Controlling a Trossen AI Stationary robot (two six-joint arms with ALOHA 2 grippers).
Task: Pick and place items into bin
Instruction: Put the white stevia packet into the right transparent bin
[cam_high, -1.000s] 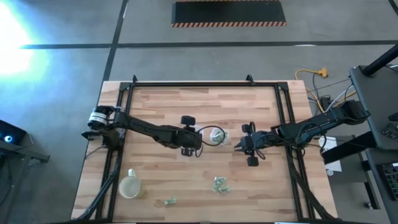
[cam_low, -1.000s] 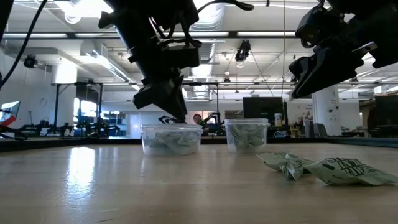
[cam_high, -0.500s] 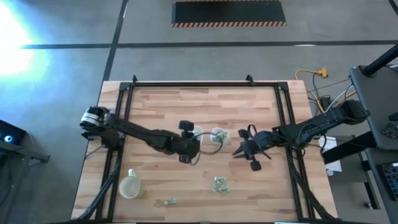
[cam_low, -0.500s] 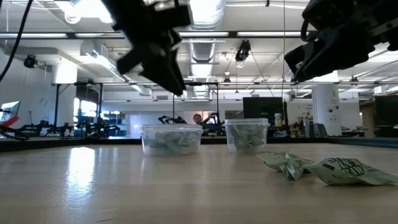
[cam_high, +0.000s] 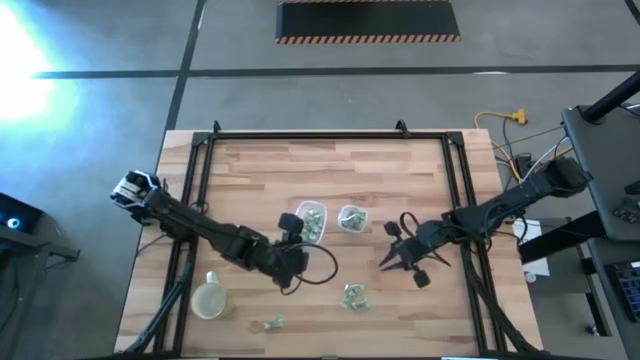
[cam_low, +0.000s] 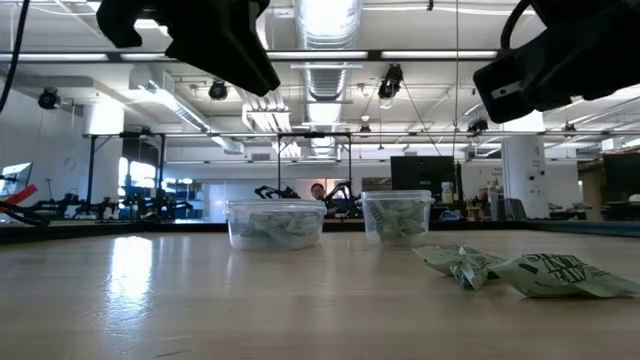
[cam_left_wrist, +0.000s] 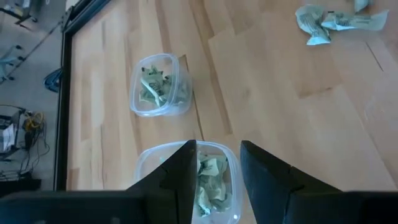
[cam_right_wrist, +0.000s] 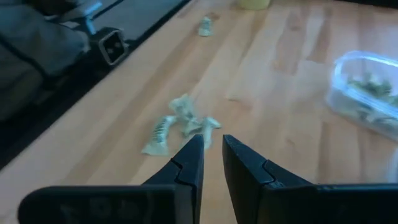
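Two clear containers (cam_high: 312, 220) (cam_high: 350, 218) stand mid-table, each holding pale-green and white crinkly pieces. More pieces lie loose on the wood: a small pile (cam_high: 352, 295) (cam_right_wrist: 180, 124) and one (cam_high: 272, 322) nearer the front edge. My left gripper (cam_high: 296, 238) (cam_left_wrist: 217, 146) is open and empty, raised beside the left container (cam_left_wrist: 205, 180) on its near-left side. My right gripper (cam_high: 388, 262) (cam_right_wrist: 212, 140) is empty, its fingers a narrow gap apart, above the table and pointing toward the small pile.
A pale yellowish round cup (cam_high: 208, 300) stands near the front left corner. A black frame (cam_high: 300, 135) runs round the table top. In the low view both containers (cam_low: 275, 222) (cam_low: 397, 217) stand behind the loose pieces (cam_low: 520, 270).
My left gripper has risen from over the left container and drawn back toward the table's near-left, uncovering that container. My right gripper has moved toward the near edge, closer to the small pile of pieces.
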